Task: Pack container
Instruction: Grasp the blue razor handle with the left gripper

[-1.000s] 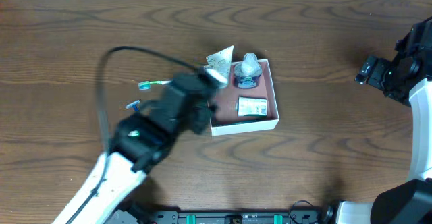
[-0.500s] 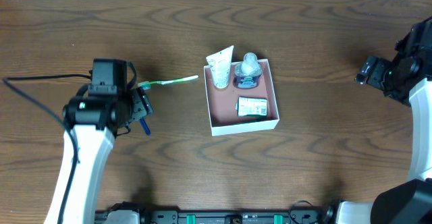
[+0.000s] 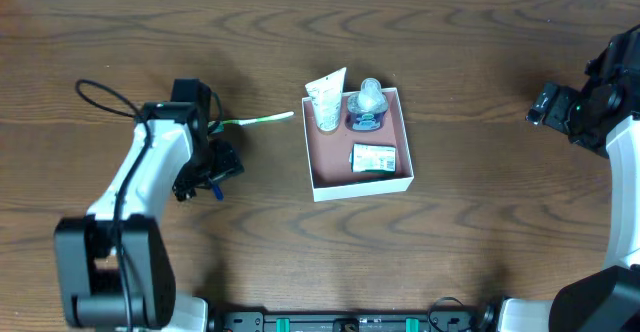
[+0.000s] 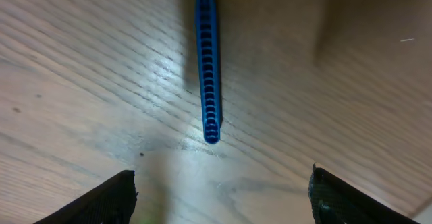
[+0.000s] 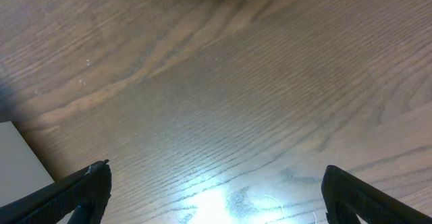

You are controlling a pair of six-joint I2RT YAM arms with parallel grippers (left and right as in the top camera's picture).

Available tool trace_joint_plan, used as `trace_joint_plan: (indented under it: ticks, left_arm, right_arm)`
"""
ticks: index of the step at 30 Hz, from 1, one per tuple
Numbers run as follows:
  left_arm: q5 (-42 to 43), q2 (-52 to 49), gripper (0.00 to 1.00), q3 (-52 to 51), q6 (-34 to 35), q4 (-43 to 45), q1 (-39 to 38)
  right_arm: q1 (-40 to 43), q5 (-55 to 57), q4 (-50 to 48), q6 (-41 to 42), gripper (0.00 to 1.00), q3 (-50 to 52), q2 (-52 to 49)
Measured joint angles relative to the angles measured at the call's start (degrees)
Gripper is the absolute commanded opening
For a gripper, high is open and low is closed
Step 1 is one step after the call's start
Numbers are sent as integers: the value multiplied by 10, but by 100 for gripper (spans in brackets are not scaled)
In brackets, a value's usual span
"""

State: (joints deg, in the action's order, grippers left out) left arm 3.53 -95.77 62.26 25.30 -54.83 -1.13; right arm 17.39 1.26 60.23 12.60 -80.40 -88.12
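Next loose item, left side.
Left gripper (image 4: 221, 183) hangs spread over a blue ribbed handle (image 4: 208, 62), not touching; I judge it must drop and pinch. Green toothbrush (image 3: 255, 121) lies just beyond; the box (image 3: 365, 187), farther right, is part filled. Right gripper (image 5: 216, 173), spread, empty, well apart.

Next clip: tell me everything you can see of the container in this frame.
The container is a shallow, open square box with white cardboard-looking walls and a reddish-brown floor, lying flat on the wooden table. Inside: a white tube in the far-left corner, its end poking over the wall; a small clear-capped bottle far right; a pale packet near right. A green toothbrush lies to its left, not touching.
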Motion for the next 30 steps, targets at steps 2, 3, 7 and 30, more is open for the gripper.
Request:
trace_joint_plan:
  ticks: [2,3,7,30]
  left_arm:
    - [8,-19,82,0,3,3,1]
    - [14,-27,82,0,4,7,3]
    - [35,-48,82,0,5,21,12]
    - [51,-64,76,-9,-9,90,58]
  right_arm:
    - [0,0,0,0,99,0,0]
    - [0,0,0,0,99,0,0]
    - [0,0,0,0,99,0,0]
    - [0,0,0,0,99,0,0]
